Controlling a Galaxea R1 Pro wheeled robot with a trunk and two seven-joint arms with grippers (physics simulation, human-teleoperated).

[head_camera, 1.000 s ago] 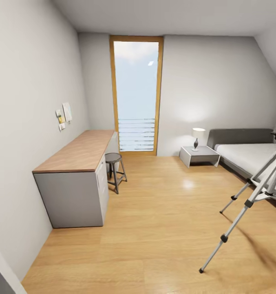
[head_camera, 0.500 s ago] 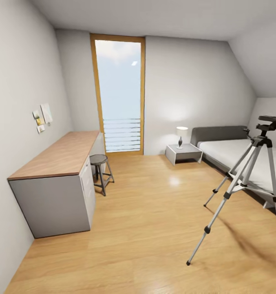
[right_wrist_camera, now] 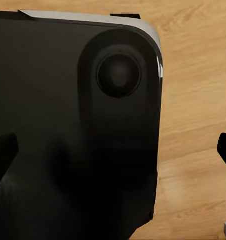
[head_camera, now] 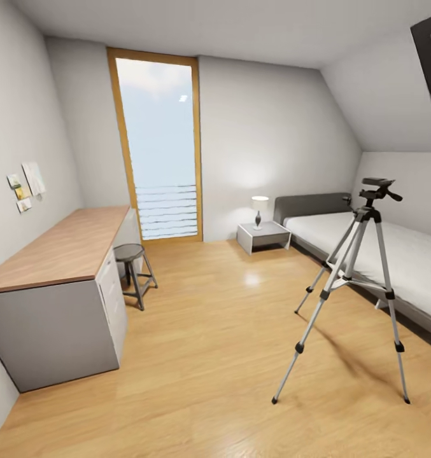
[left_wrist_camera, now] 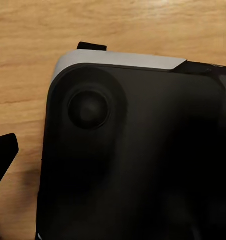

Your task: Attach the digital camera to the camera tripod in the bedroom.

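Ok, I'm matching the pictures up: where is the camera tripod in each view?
Head view: camera tripod stands right of centre on the wood floor, beside the bed.
Left wrist view: the robot's dark base over wood floor.
Right wrist view: dark base over wood floor.
Shared landmark: the wood floor.

Wood floor (head_camera: 228, 356) (tripod (head_camera: 358, 280), probably stool (head_camera: 134, 270))

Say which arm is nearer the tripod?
Right, likely: the camera tripod stands toward the robot's right in the head view. Both wrist views look down on the robot's base, well short of it.
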